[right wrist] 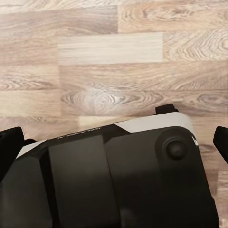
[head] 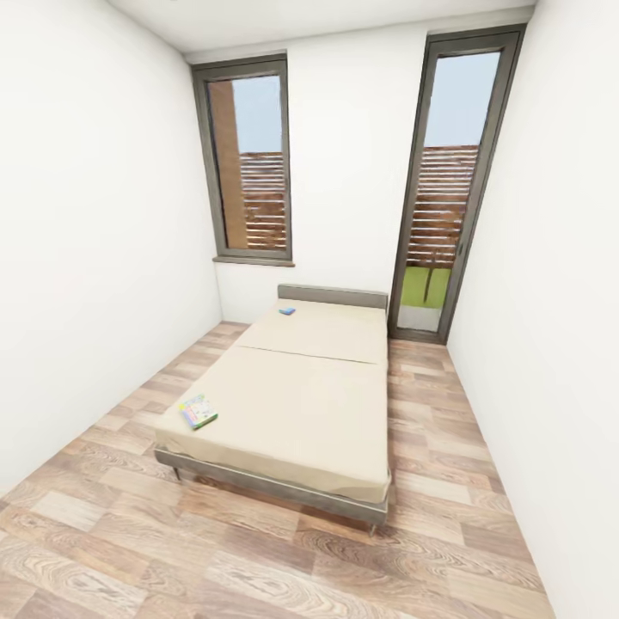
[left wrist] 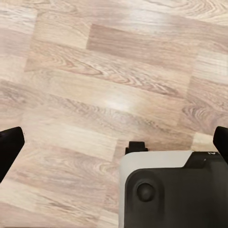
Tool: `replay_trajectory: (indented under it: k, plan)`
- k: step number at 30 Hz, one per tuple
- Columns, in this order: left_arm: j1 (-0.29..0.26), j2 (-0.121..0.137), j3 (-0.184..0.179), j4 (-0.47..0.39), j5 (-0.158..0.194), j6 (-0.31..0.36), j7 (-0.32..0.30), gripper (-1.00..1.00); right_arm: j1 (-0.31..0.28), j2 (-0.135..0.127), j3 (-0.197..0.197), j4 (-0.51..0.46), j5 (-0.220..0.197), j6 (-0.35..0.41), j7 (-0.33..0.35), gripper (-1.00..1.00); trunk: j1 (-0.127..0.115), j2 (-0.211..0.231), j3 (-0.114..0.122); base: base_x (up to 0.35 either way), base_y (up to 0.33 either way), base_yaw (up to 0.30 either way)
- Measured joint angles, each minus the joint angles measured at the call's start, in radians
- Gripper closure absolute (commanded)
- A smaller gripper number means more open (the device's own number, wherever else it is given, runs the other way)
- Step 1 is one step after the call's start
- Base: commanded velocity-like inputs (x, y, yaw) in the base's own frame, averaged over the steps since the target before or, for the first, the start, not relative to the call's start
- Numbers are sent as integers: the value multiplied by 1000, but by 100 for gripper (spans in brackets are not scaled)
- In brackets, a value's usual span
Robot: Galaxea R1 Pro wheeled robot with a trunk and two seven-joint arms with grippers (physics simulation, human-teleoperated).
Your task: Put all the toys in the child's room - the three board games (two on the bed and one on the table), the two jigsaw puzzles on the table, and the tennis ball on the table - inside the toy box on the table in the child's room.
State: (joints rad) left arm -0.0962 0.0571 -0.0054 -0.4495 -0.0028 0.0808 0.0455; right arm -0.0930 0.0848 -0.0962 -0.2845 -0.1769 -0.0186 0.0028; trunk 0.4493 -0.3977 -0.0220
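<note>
Wood floor (head: 258, 559) is lying nearest, running bare toward 12 o'clock up to the bed (head: 301, 404). Colourful game (head: 199, 412) is sitting at the bed's near corner, 11 o'clock; blue game (head: 286, 310) is resting far off by the headboard (head: 332, 296). Floor strips are opening along both bed sides, at 10 and 2 o'clock. Window (head: 248, 163) is standing at 11, glass door (head: 447, 180) at 1. Left gripper (left wrist: 114, 142) and right gripper (right wrist: 114, 137) are hanging over the floor, fingertips spread wide, holding nothing.

White-walled room, wood-plank floor (head: 258, 559), beige bed (head: 301, 395) against far wall, tall window (head: 249, 163), glazed door (head: 443, 185)
</note>
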Motion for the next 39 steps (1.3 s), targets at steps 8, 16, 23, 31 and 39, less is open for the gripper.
replay_trajectory:
  k: [8,16,23,31,39]
  plan:
    - [0,1,-1,0,-1,-2,0,-100,0,3,0,1,2,-1,0,-100,0,0,0,0,47,252]
    - [0,-2,-1,0,-2,-2,0,-100,0,8,0,2,3,-1,0,-100,0,0,0,0,5,288]
    - [0,-3,-1,2,-3,-2,1,-100,0,19,0,4,6,-8,-1,-100,0,0,0,0,0,292]
    - [0,-5,-1,2,-3,-2,1,-100,0,20,0,8,6,-32,-1,-100,0,0,0,0,-19,292]
    - [0,-4,-1,2,-3,-2,1,-100,0,20,0,8,8,-35,-1,-100,0,0,0,0,-146,292]
